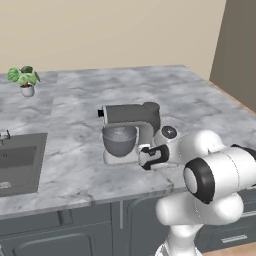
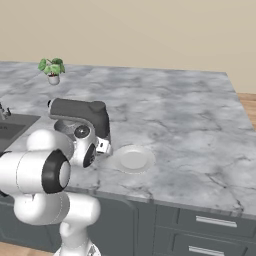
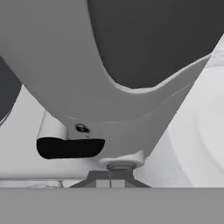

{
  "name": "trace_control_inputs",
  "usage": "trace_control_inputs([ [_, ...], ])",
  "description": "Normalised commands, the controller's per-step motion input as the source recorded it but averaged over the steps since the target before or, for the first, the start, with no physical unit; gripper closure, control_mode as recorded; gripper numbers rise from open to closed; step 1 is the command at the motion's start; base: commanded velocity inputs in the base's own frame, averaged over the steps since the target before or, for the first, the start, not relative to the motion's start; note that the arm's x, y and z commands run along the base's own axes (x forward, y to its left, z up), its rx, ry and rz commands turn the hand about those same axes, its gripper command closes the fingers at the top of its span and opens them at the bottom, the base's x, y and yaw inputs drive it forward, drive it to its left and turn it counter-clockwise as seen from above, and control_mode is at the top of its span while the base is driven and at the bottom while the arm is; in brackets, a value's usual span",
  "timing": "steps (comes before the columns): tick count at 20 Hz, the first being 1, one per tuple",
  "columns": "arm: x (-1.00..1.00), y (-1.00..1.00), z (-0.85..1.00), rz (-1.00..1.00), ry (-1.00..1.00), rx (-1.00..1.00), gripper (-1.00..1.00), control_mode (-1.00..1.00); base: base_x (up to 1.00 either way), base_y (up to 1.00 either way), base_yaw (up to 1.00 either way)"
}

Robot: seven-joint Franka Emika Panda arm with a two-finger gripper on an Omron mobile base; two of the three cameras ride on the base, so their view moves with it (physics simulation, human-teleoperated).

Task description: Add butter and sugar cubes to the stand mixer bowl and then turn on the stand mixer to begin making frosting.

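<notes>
The grey stand mixer point(image 1: 134, 121) stands near the counter's front edge, head down over its grey metal bowl point(image 1: 119, 141). My gripper point(image 1: 144, 153) sits low at the mixer's right side, by the base and below the round dial point(image 1: 169, 132). In the hand view the mixer's grey column point(image 3: 87, 87) is very close. A black knob point(image 3: 70, 148) lies to the left, and a small round grey part point(image 3: 120, 165) sits just above my fingertips point(image 3: 101, 183), which are shut together with nothing between them. The butter and sugar cubes are out of view.
A round white plate point(image 2: 132, 160) lies on the marble counter point(image 2: 190, 125) just right of the mixer, next to my hand. A sink point(image 1: 17, 162) is sunk in at the left and a small potted plant point(image 1: 25, 80) stands at the back left.
</notes>
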Motion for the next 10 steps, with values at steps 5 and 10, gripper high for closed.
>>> trace_control_inputs([
  [5, 0.0, -0.6, -0.13, 0.0, 0.04, 0.01, 1.0, -1.0, 0.0, 0.0, 0.0],
  [10, 0.0, -0.8, -0.07, 0.0, 0.04, 0.03, 1.0, -1.0, 0.0, 0.0, 0.0],
])
